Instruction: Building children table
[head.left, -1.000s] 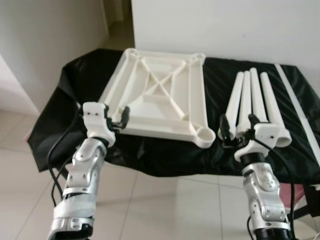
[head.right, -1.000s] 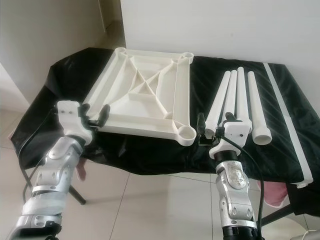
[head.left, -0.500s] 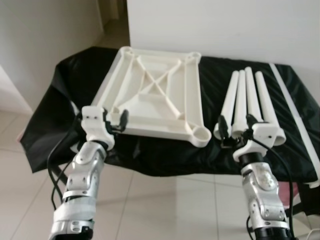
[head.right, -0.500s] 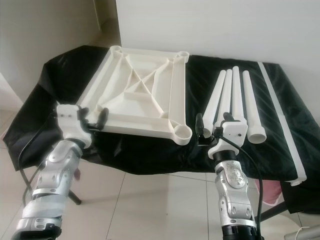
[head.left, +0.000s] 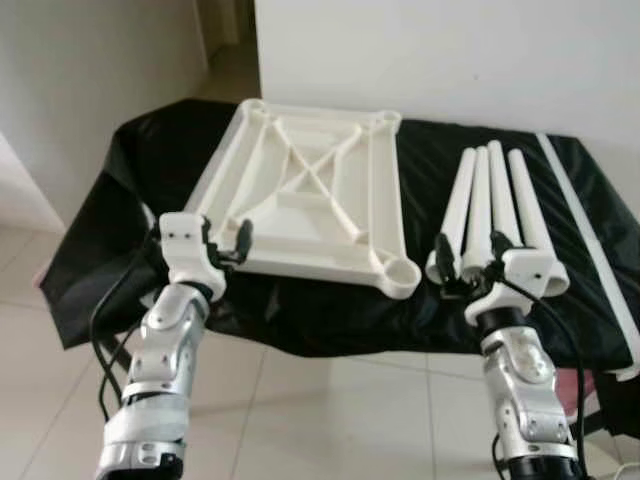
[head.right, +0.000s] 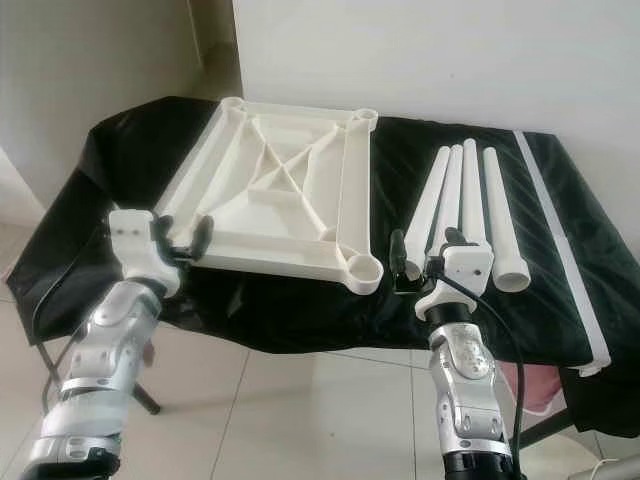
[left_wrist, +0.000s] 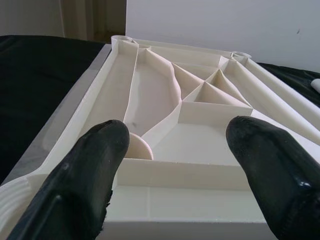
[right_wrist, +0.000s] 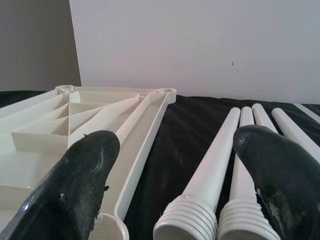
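White tabletop (head.left: 318, 200), underside up, lies on black cloth (head.left: 140, 190), w/ four white legs (head.left: 490, 215) side by side to its right. Left gripper (head.left: 222, 240), fingers spread wide, holds nothing, at tabletop's near edge. Right gripper (head.left: 468, 262), also wide open & empty, at legs' threaded near ends.
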